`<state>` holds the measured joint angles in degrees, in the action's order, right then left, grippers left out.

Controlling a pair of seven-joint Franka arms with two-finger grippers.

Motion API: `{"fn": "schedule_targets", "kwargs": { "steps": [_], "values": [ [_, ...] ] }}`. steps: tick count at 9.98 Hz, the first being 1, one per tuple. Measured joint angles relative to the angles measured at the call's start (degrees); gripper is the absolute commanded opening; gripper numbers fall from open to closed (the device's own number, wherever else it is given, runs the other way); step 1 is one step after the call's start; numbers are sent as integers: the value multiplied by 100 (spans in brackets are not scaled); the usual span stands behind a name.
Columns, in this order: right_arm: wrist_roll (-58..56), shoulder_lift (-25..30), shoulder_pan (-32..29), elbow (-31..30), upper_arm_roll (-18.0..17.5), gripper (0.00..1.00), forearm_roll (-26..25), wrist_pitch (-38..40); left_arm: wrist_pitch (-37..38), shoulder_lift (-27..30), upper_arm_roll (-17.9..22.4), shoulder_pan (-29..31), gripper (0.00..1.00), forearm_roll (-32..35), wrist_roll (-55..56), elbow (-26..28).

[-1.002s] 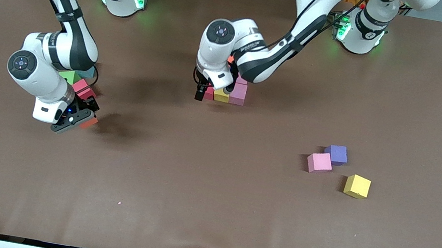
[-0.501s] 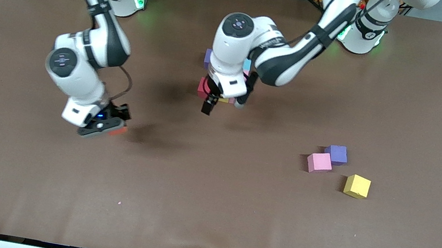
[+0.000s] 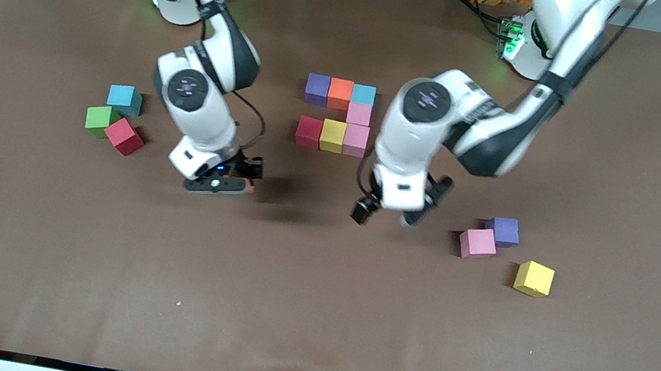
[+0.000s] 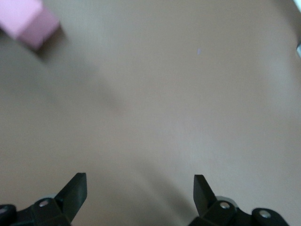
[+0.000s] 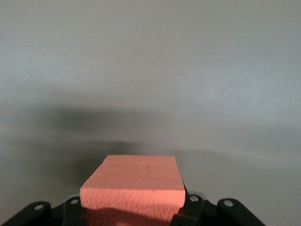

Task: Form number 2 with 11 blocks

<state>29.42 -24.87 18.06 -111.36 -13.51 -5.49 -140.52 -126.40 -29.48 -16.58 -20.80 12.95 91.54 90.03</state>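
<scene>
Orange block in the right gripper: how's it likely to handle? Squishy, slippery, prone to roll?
The orange block, gripped in the shut right gripper above the table, has a pebbled matte surface, so it is probably foam: light and slightly compressible. That texture suggests good friction and little slip. Its flat faces and square edges mean it should sit flat when released, not roll.

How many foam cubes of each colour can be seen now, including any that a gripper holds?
Purple foam cubes: 2
Orange foam cubes: 2, one in the figure, one in the right gripper
Light blue foam cubes: 2
Pink foam cubes: 3
Red foam cubes: 2
Yellow foam cubes: 2
Green foam cube: 1
Total: 14
</scene>
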Motion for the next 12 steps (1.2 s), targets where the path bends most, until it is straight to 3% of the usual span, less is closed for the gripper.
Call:
{"fn": "schedule_targets", "kwargs": {
  "steps": [5, 12],
  "values": [
    [1456, -643, 841, 303, 17, 32, 0, -21, 617, 143, -26, 1208, 100, 0, -3299, 13],
    [1756, -994, 1137, 337, 42, 32, -24, -28, 1147, 215, -28, 2487, 100, 0, -6624, 103]
  ]
}}
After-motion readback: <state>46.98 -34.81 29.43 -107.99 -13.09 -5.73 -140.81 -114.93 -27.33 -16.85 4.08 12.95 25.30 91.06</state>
